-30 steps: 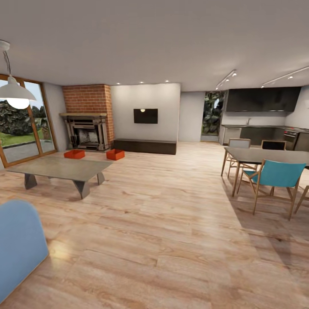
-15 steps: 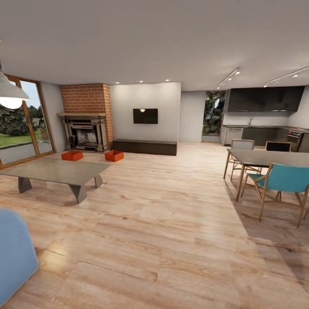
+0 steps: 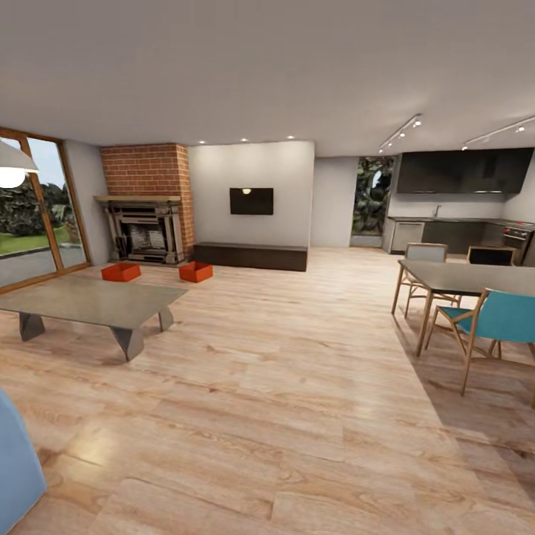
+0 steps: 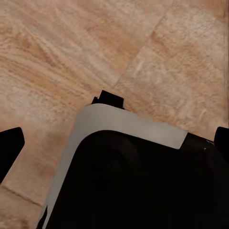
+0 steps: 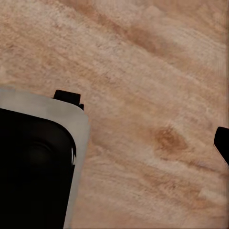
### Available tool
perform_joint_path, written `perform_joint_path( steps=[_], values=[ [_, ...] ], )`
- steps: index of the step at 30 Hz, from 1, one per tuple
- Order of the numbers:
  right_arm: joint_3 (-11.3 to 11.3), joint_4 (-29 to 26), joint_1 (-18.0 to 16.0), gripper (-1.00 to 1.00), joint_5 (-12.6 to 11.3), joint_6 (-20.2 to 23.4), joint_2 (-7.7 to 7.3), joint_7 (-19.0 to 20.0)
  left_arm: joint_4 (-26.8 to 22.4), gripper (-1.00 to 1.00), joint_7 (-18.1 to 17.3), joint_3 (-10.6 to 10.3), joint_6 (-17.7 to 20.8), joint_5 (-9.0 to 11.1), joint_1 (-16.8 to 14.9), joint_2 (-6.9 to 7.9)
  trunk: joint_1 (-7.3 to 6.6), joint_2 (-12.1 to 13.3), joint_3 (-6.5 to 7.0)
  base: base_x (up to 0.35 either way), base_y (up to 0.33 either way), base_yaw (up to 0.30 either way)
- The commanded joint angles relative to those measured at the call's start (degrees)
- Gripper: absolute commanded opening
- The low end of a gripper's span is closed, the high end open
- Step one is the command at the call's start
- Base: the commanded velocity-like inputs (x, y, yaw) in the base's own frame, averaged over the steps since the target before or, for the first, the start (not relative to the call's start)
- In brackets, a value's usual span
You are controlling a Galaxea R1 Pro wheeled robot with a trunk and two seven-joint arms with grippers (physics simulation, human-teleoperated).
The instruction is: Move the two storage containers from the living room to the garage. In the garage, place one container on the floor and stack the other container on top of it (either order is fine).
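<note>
1. Straight ahead, the head view looks across a living room (image 3: pixel 282 357) with light wood-plank flooring toward a far white wall carrying a dark screen (image 3: pixel 251 200)
2. Two red-orange storage containers (image 3: pixel 121 272) (image 3: pixel 195 271) sit on the planks at the far left, in front of a dark fireplace (image 3: pixel 146 232) set in a red brick chimney (image 3: pixel 145 169); they stand apart from each other, side by side
3. A long dark chest (image 3: pixel 251 255) runs along the wall just right of the nearer container
4. A low grey coffee table (image 3: pixel 89 301) stands in front of the containers, with glass doors (image 3: pixel 33 208) at far left
5. A dining table (image 3: pixel 468 276) with a teal chair (image 3: pixel 498 319) fills the right side, a dark kitchen behind
6. Left wrist view: left gripper's dark fingertips (image 4: pixel 10 145) at opposite edges, spread wide, empty, above planks and the robot's black base (image 4: pixel 143 186)
7. Right wrist view: one fingertip (image 5: pixel 222 140) of the right gripper shows at the edge; whether it is spread cannot be told
</note>
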Motion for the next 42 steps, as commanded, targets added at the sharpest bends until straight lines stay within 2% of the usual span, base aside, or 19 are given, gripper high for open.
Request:
perform_joint_path(
  steps=[1, 8, 26, 42],
  values=[
    [0.3, 0.2, -0.1, 1.00, 0.4, -0.3, 0.08, -0.3, -0.1, 1.00, 0.1, 0.2, 0.4, 0.2, 0.0, -0.05, 0.03, 0.0, -0.06, 0.324, 0.000, 0.000],
    [0.4, 0.1, -0.1, 1.00, 0.7, 0.0, 0.61, -0.3, -0.2, 1.00, 0.1, 0.2, 0.4, 0.1, 0.0, -0.05, 0.03, 0.0, -0.06, 0.324, 0.000, 0.000],
    [0.1, 0.1, -0.1, 1.00, -0.1, 0.5, 0.63, -0.6, -0.2, 1.00, 0.1, 0.2, 0.4, 0.0, 0.0, -0.14, 0.03, 0.0, -0.06, 0.324, 0.000, 0.000],
    [0.4, 0.1, -0.1, 1.00, 0.4, 2.2, 1.07, -0.6, -0.3, 1.00, 0.1, 0.2, 0.5, -0.2, 0.0, -0.10, 0.03, 0.0, -0.06, 0.324, 0.000, 0.000]
  ],
)
